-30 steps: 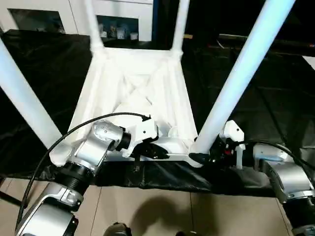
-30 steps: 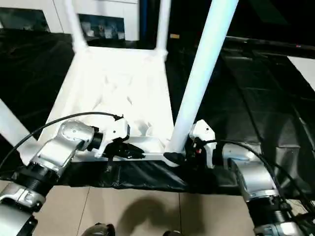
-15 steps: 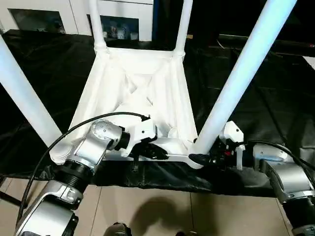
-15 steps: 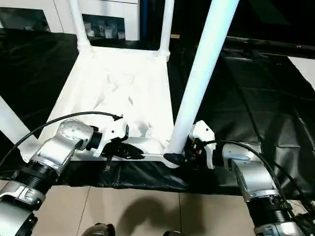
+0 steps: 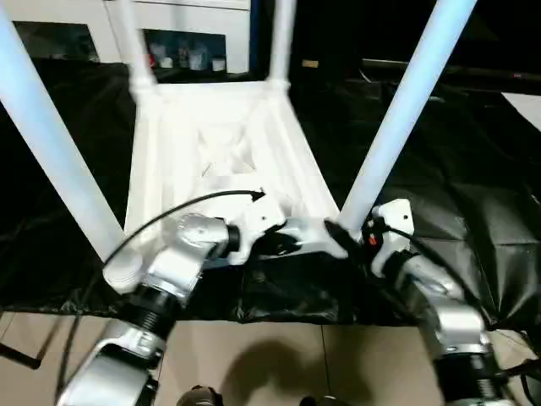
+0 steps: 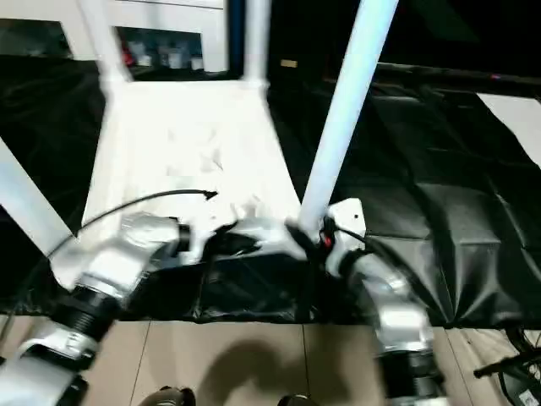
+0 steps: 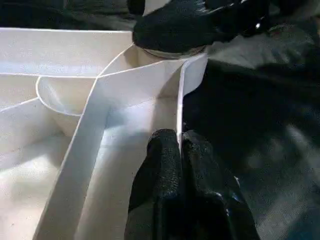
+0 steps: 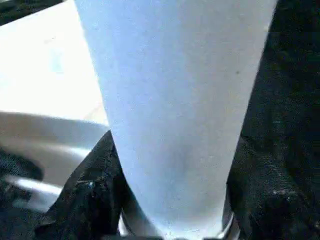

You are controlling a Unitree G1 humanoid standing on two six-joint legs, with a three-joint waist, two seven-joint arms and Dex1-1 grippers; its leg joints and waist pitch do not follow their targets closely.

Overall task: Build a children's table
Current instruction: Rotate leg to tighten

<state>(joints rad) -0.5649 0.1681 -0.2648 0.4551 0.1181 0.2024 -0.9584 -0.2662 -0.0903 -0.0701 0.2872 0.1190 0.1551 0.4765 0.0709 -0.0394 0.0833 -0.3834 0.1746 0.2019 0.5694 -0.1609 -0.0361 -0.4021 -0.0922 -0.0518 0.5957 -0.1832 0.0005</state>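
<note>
Lying upside down on a black cloth (image 5: 473, 211), the white table top (image 5: 220, 161) presents its ribbed underside to the head camera. Four white legs stand up from its corner sockets: two far legs (image 5: 281, 38) at the back edge, a near left leg (image 5: 51, 144) and a near right leg (image 5: 397, 118).

The left gripper (image 5: 275, 243) sits at the near edge of the top, just beside the near right corner. In the left wrist view its two black fingers (image 7: 167, 170) are pressed together on the thin upright rim of the top (image 7: 179, 115), one finger on each side of that rim.

The right gripper (image 5: 342, 239) is at the base of the near right leg. In the right wrist view its black fingers (image 8: 92, 195) stand on either side of the leg (image 8: 175, 115) and touch it low down, close to the socket, so the gripper is closed around the leg.

Both silver forearms reach in from the near side, above a tiled floor (image 5: 279, 355).
</note>
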